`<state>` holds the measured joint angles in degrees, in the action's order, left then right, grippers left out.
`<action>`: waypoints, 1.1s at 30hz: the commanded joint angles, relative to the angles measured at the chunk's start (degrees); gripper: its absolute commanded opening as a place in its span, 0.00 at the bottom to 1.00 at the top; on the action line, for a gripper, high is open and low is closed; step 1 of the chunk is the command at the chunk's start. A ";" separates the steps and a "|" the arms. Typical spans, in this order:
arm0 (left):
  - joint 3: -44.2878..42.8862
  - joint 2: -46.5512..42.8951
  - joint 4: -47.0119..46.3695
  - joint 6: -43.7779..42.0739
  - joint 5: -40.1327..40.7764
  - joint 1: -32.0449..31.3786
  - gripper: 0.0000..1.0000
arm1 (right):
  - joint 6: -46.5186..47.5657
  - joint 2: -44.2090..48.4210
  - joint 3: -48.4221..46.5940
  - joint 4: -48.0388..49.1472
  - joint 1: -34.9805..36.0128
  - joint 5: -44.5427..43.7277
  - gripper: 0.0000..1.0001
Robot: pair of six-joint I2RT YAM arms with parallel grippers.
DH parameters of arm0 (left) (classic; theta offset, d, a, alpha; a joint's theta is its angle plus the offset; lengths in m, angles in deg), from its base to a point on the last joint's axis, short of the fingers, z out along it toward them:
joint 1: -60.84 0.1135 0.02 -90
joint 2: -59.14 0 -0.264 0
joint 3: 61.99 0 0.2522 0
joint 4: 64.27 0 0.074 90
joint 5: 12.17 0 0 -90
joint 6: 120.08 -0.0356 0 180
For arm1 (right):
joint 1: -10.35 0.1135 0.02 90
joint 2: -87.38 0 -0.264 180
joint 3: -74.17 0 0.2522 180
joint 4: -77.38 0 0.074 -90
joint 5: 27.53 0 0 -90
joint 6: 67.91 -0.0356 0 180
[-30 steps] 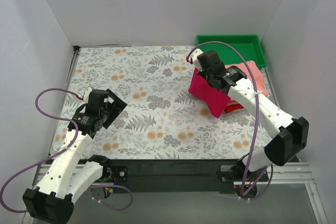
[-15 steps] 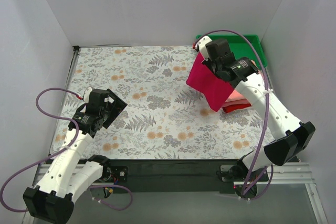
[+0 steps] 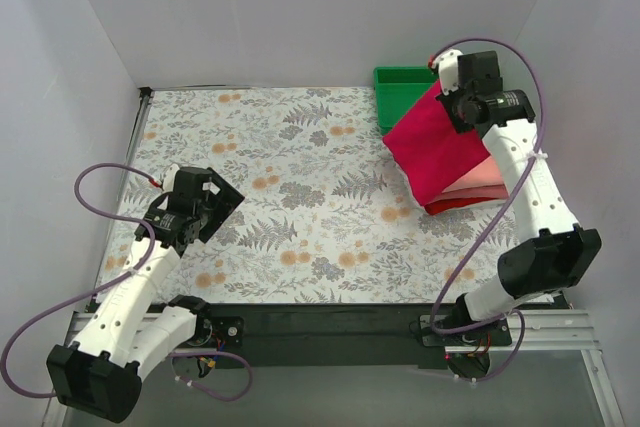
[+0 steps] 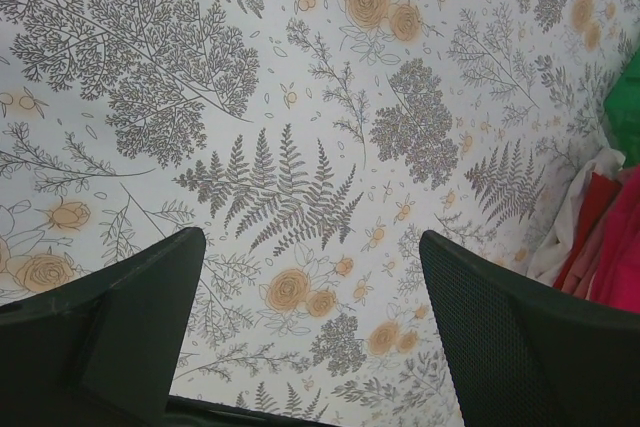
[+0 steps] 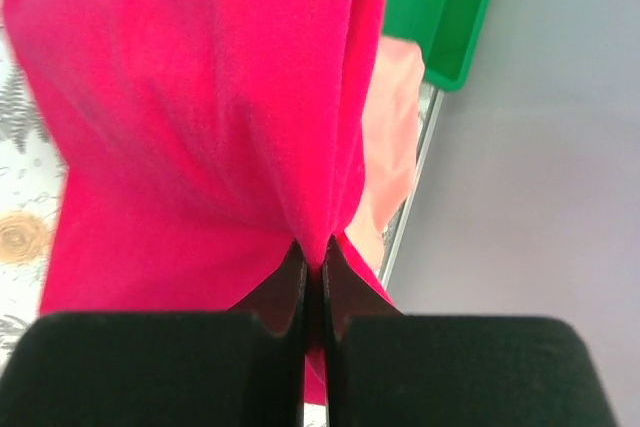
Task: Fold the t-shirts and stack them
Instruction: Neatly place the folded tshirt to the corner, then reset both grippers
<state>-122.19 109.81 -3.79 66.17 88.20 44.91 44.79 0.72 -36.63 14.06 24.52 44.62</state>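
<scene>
My right gripper (image 3: 452,99) is raised at the far right and shut on an edge of the crimson-red t-shirt (image 3: 432,142), which hangs from it as a folded panel. In the right wrist view the jaws (image 5: 313,267) pinch a ridge of that crimson cloth (image 5: 200,127). Beneath it lie the salmon-pink t-shirt (image 3: 482,179) and a brighter red t-shirt (image 3: 450,206), one on the other at the table's right edge. My left gripper (image 3: 222,202) hovers open over the floral cloth at the left, holding nothing; its fingers (image 4: 520,327) frame bare cloth.
A green plastic tray (image 3: 400,87) sits at the back right corner, partly behind the lifted shirt. The floral tablecloth (image 3: 290,177) covers the table. White walls close in on three sides; the right wall is near the stack.
The right gripper has risen and swung back to the right with the crimson shirt, carrying it over the pink and red shirts. The left arm has barely shifted.
</scene>
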 commanded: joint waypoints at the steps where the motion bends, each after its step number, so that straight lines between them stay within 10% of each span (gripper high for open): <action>1: -0.67 0.48 -1.28 -0.36 0.53 -0.16 0.88 | -0.28 -3.68 -1.84 2.45 -6.60 7.99 0.01; 5: -0.94 1.53 -1.37 -0.53 0.97 -0.16 0.88 | -1.60 -8.44 -1.76 2.98 -15.46 12.29 0.08; 8: -1.38 2.15 -1.37 -0.45 1.23 -0.16 0.89 | -4.39 -12.22 -1.58 3.68 -18.38 12.94 0.98; 19: -3.13 2.59 -0.49 -1.23 1.14 -0.16 0.89 | -18.74 -5.74 -0.97 7.19 -22.96 14.84 0.98; 33: -6.04 -1.45 2.15 -2.73 5.53 -0.16 0.89 | -35.27 48.46 55.88 38.48 -22.96 29.63 0.98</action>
<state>-127.37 110.64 -2.48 64.05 90.73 44.91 14.28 44.31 12.51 44.72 1.53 72.29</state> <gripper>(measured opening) 0.892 0.983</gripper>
